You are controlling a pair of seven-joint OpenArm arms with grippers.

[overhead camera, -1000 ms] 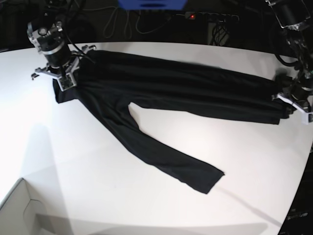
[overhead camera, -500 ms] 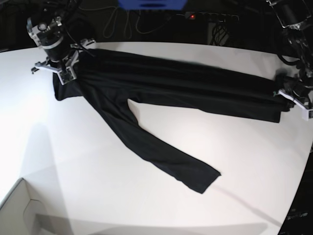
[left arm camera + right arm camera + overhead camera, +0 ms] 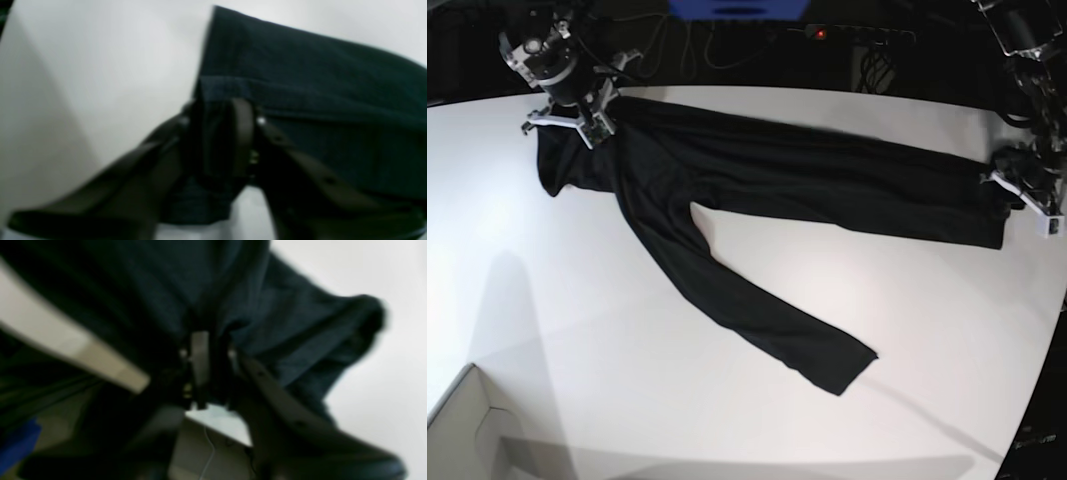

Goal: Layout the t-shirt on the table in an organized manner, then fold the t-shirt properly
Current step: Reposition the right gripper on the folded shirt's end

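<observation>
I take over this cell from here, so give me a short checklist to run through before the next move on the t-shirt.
1. t-shirt on the table: ok, fully on the white top.
2. Spread flat: not ok, bunched into a long band, one sleeve trailing toward the near edge.
3. left gripper hold: cannot tell, blurred; cloth lies between its fingers.
4. right gripper hold: cannot tell, at the other end, wrist view blurred.
5. white box corner: ok, apart from the cloth.
</observation>
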